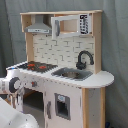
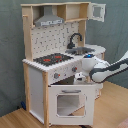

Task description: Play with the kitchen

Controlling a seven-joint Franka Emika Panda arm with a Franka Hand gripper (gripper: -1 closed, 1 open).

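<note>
The kitchen (image 2: 37, 82) is a white and light-wood toy with a black-red hob (image 2: 52, 59), grey hood (image 2: 49, 20), black faucet (image 2: 75, 39), sink (image 2: 84, 50) and pegboard back. Its windowed oven door (image 2: 67, 102) is swung open sideways on its left edge in the second exterior view. My gripper (image 2: 80, 77) is at the door's top edge, just below the knobs (image 2: 56, 76), with the arm (image 2: 110, 70) coming from the second exterior view's right. In the first exterior view the kitchen (image 1: 92, 80) fills the frame and only my arm's white wrist (image 1: 12, 85) shows, at the lower left in front of the hob (image 1: 37, 66).
A white microwave-style cupboard (image 1: 70, 25) sits top right beside the hood (image 1: 39, 25). A grey curtain (image 2: 10, 50) hangs behind the kitchen. The kitchen stands on a wooden floor (image 2: 112, 112). A large white blurred shape (image 1: 12, 117) fills the first exterior view's lower left corner.
</note>
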